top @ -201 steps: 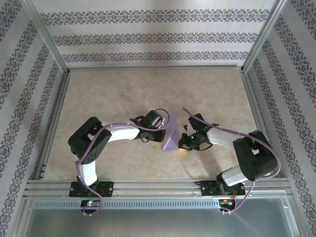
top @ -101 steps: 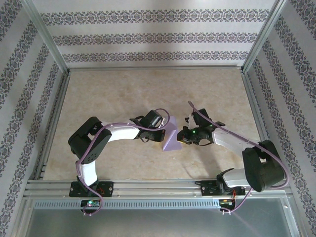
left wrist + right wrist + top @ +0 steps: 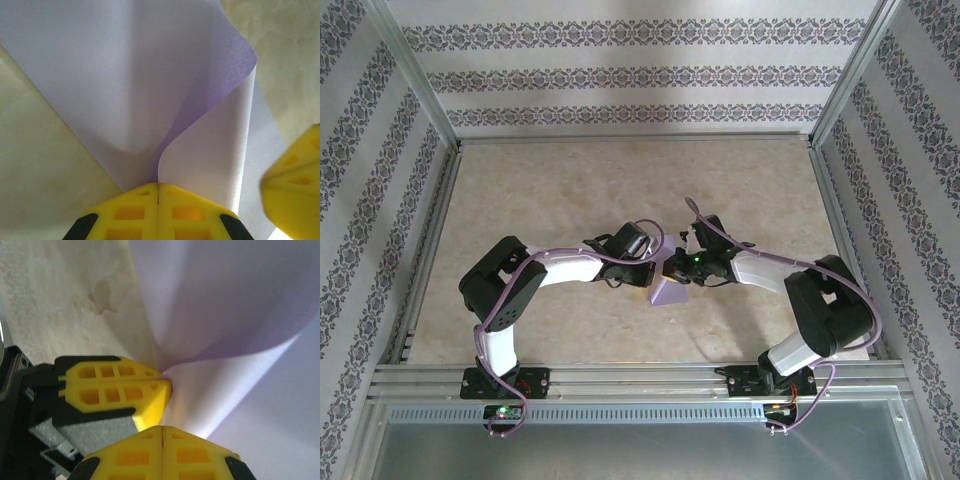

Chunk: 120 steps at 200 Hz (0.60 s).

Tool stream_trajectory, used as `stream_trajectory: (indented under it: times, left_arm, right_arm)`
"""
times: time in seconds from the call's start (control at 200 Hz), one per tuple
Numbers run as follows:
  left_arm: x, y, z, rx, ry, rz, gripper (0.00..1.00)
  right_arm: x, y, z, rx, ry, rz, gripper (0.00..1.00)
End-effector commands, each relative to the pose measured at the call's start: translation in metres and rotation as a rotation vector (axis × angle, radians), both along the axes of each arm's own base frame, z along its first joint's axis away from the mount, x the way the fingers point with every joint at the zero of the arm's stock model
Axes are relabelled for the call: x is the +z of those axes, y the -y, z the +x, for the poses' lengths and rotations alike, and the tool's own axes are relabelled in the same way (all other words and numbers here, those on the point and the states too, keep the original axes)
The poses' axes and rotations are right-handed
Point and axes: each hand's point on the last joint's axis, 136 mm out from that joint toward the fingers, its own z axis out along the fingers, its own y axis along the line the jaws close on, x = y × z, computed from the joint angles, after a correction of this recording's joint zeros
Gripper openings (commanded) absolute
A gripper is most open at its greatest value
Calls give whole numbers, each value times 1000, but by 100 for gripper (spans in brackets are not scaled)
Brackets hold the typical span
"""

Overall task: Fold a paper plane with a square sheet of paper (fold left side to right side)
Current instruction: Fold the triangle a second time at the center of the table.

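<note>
Pinching sheet (image 3: 668,292) edge, left pincer (image 3: 158,186); right pincer (image 3: 162,429) alongside; table (image 3: 570,180) open.

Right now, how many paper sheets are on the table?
1: the lavender sheet, curled over between the left end effector and right end effector; arms might hide another.

No text, label, brand, number or sign can be read on anything.

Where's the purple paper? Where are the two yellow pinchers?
lavender square sheet of paper (image 3: 100,75), left wrist view, its broad upper face.
yellow-fingered left gripper (image 3: 158,192), left wrist view, where its fingertips meet.
yellow-fingered right gripper (image 3: 162,435), right wrist view, where its fingertips meet.
</note>
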Motion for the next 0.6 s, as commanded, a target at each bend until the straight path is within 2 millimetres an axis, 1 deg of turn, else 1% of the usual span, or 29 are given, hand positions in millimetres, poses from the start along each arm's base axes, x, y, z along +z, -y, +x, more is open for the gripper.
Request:
stream_trajectory:
  times: [0.0,0.235,0.595]
  left_arm:
    - [-21,-10,-2,7,-36,57,0]
    - [-21,-12,-1,7,-33,61,0]
    - [-23,-13,-2,3,-37,70,0]
  right_arm:
    - [5,-11,13,9,41,12,0]
    - [-14,-7,10,8,8,-33,0]
    - [-32,3,2,12,-22,-94,0]
